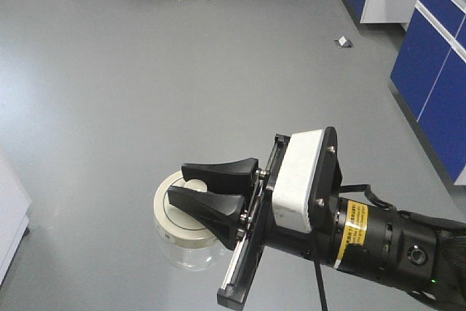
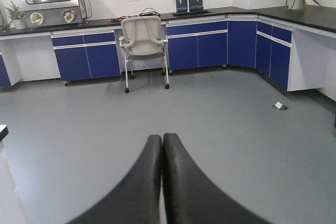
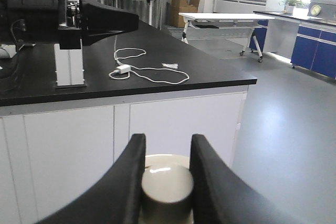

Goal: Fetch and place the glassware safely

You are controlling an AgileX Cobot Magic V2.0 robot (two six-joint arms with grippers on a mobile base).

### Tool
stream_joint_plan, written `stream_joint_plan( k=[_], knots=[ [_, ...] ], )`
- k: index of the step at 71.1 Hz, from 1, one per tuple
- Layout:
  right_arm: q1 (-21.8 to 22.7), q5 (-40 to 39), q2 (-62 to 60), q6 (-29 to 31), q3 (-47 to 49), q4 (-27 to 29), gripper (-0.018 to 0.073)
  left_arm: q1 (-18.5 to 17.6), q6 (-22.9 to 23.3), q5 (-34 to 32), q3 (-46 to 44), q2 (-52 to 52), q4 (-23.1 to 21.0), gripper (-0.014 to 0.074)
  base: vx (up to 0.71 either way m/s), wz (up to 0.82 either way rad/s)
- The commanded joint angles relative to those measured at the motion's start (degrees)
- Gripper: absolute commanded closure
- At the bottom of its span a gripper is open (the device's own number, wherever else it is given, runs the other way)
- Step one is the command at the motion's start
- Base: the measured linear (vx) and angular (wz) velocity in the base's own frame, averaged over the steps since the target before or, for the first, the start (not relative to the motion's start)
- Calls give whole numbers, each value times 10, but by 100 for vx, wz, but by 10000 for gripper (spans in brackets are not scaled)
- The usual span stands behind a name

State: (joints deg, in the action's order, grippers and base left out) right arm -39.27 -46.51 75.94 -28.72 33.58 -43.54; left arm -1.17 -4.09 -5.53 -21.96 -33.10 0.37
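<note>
Right hand (image 1: 180, 183) grasps jar (image 1: 180, 242) by its lid knob (image 3: 167, 188), aloft over wide open grey floor (image 1: 145, 71). Left hand (image 2: 161, 140) clenched, empty. Black worktop (image 3: 173, 51) edge well away from jar.

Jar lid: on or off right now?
On. The front view shows the cream lid seated on the glass jar, which stands upright. The right gripper has its fingers closed around the knob.
</note>
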Motion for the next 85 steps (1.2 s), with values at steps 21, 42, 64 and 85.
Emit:
stream_joint_plan(
  k=[21,42,64,85],
  knots=[
    [2,-53,-19,1,17,21,563,-4,2,-40,-14,0,-4,603,48,0],
    [2,-53,-19,1,17,21,563,-4,2,-40,-14,0,-4,603,49,5],
    [2,-53,-19,1,17,21,563,-4,2,-41,-14,0,-4,603,49,-1],
    [2,-52,-19,1,17,21,563,-4,2,-41,-14,0,0,603,49,-3]
  ],
)
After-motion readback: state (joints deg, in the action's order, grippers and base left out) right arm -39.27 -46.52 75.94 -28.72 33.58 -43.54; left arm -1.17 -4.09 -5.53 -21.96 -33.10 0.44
